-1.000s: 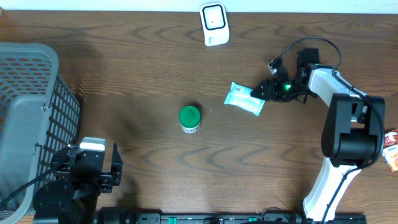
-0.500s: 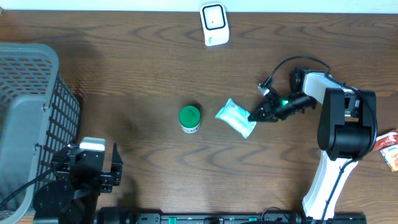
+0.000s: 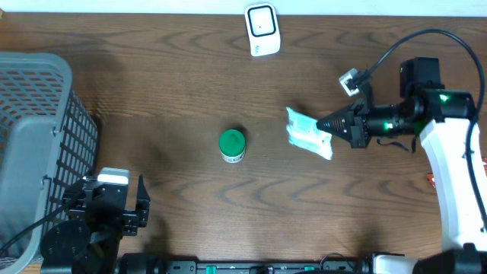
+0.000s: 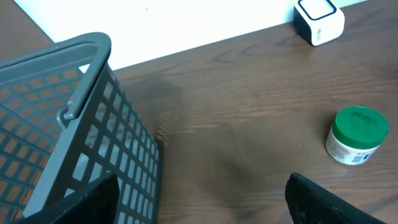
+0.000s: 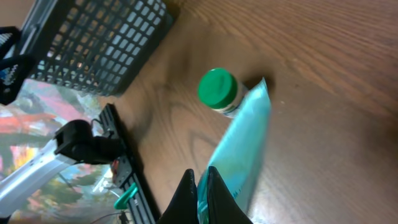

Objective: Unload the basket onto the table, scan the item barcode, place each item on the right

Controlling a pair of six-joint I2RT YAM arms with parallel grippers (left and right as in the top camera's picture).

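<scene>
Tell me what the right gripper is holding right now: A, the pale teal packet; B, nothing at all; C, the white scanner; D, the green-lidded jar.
A: the right gripper is pinched shut on the edge of the pale teal packet, while the green-lidded jar stands apart from it on the table.

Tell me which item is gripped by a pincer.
The pale blue packet, clamped by the right pincer; the green-lidded jar stands free on the table.
</scene>
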